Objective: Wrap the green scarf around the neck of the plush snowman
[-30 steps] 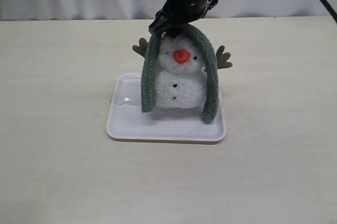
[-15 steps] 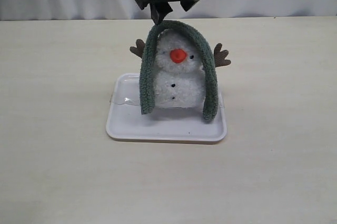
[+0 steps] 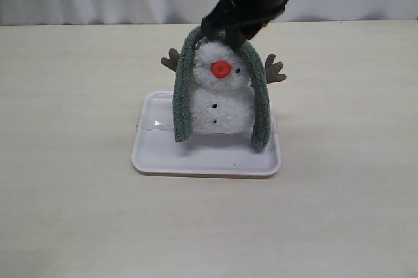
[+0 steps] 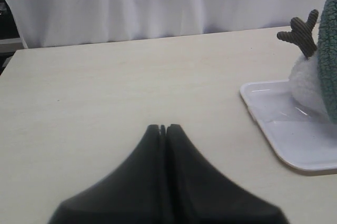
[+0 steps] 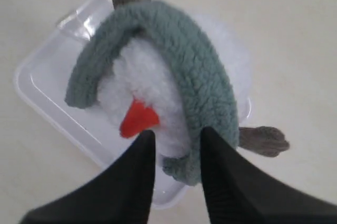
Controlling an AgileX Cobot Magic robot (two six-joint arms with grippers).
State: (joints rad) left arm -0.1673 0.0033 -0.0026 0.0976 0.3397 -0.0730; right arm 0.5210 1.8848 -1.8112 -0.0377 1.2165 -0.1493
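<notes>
Green scarf (image 3: 183, 98) is arching over the head of the plush snowman (image 3: 219, 105), not circling the snowman's neck (image 3: 210, 87). Off left, the left gripper (image 4: 163, 128) is pointing across the table (image 4: 105, 77), jaws pressing together on nothing. Further right, one scarf end is dangling onto the white tray (image 3: 196, 160) where the snowman is standing upright, the other end is hanging onto it too, and the right gripper (image 5: 177, 135) is hovering over the head, jaws parted, gripping nothing
</notes>
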